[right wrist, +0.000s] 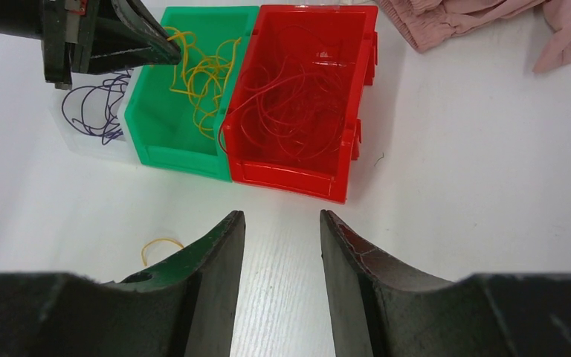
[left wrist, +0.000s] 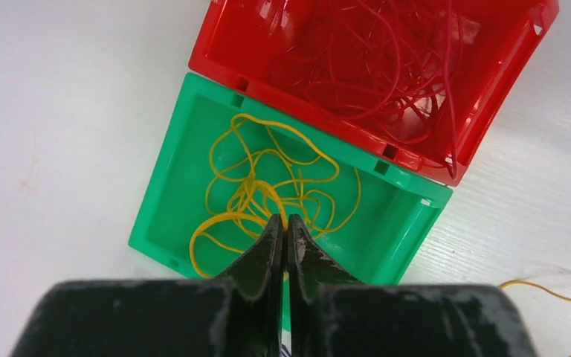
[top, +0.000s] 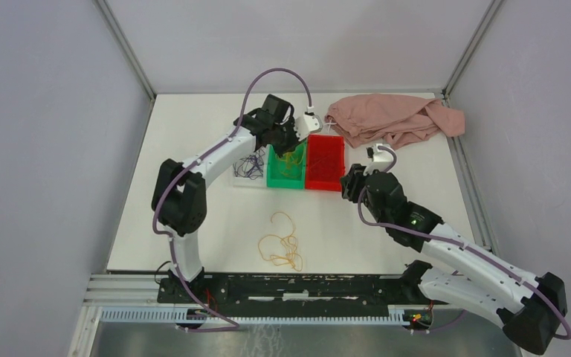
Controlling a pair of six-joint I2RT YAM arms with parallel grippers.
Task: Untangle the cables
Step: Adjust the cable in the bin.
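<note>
Three containers at the far side of the worktop (top: 215, 230) — a clear tray (right wrist: 89, 151) with purple cables (right wrist: 93, 111), a green bin (left wrist: 165, 160) with yellow cables (left wrist: 268, 186), a red bin (left wrist: 502, 89) with red cables (left wrist: 372, 67) — and a pink cloth (top: 386, 119) just beyond. Some loose yellow loops (top: 282, 245) nearer the arm bases, well apart from the bins. Over the green bin the left hand (left wrist: 283, 223), closed tight among the yellow strands, impossible to tell if one is pinched; before the red bin the right hand (right wrist: 281, 219), spread apart and holding nothing.
</note>
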